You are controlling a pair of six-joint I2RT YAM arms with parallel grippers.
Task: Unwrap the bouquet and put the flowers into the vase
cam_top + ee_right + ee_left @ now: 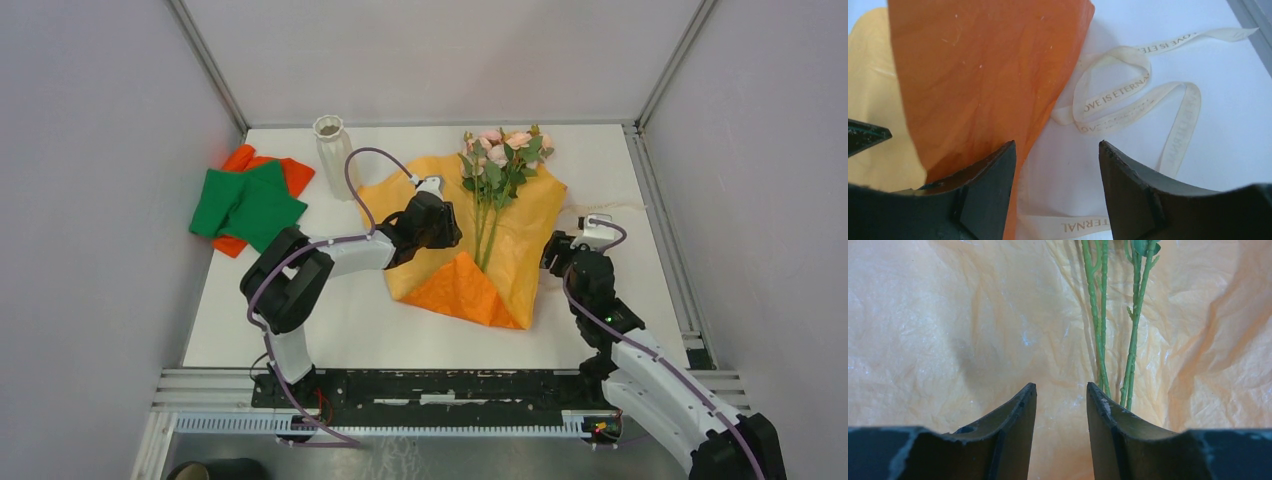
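The bouquet lies unwrapped on the table, its orange paper (525, 225) opened out but still standing up at the right side, with a darker flap (465, 290) folded over at the near end. The flowers (505, 150) rest on the paper, heads toward the far side, with the stems (487, 228) running down the middle. My left gripper (455, 235) hovers open over the pale paper (973, 330), just left of the stems (1103, 330), with nothing between its fingers (1061, 387). My right gripper (548, 258) stands open at the sheet's right edge, the orange paper (983, 75) beside its left finger. The vase (328, 150) stands upright at the far left.
A cream printed ribbon (1128, 95) lies loose on the white table right of the paper, also seen as the ribbon (605, 210) from above. A green cloth (245, 205) on an orange cloth (292, 172) lies left of the vase. Metal frame rails (660, 230) border the table.
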